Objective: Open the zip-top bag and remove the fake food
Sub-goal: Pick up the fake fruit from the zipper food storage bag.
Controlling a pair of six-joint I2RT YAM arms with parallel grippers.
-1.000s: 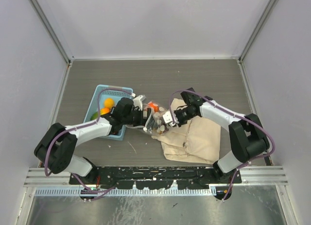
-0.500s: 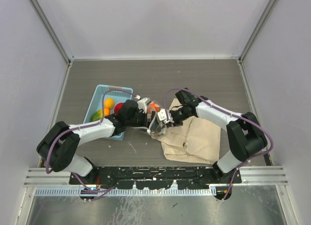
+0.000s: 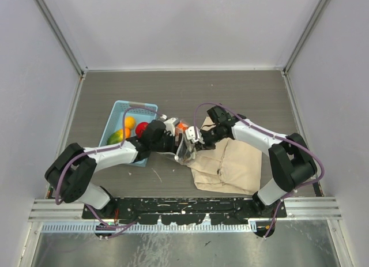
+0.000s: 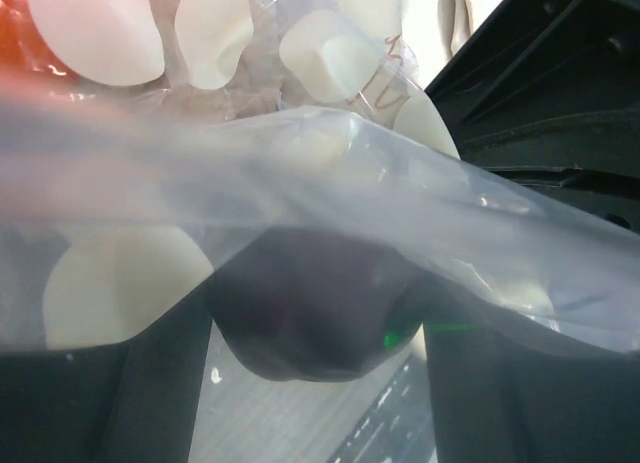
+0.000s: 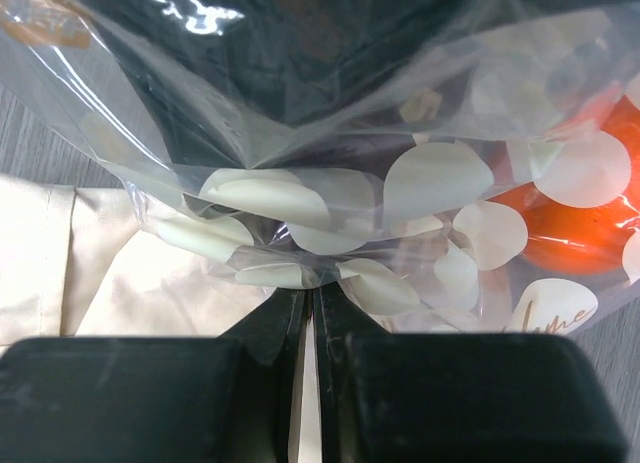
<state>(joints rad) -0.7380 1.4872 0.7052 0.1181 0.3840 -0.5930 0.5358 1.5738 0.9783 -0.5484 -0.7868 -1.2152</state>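
The clear zip-top bag (image 3: pixel 185 145) with white spots lies between both grippers, just right of the basket. My right gripper (image 3: pixel 195 141) is shut on a pinched fold of the bag's plastic (image 5: pixel 300 253), jaws pressed together (image 5: pixel 315 295). An orange piece of fake food (image 5: pixel 575 233) shows inside the bag (image 3: pixel 182 127). My left gripper (image 3: pixel 173 141) reaches in at the bag's left side. A dark maroon fruit (image 4: pixel 300 328) fills the gap between its fingers (image 4: pixel 90 403) and touches both, with bag film (image 4: pixel 330 193) draped over it.
A light blue basket (image 3: pixel 118 108) at the left holds yellow (image 3: pixel 130 122), orange, green (image 3: pixel 114 137) and red (image 3: pixel 141 128) fruits. A beige cloth bag (image 3: pixel 230 163) lies under and to the right of the right gripper. Side walls close in the table.
My left gripper has stayed at the bag, and its jaws have narrowed on the maroon fruit. The right gripper shifted slightly left and closed tighter on the plastic.
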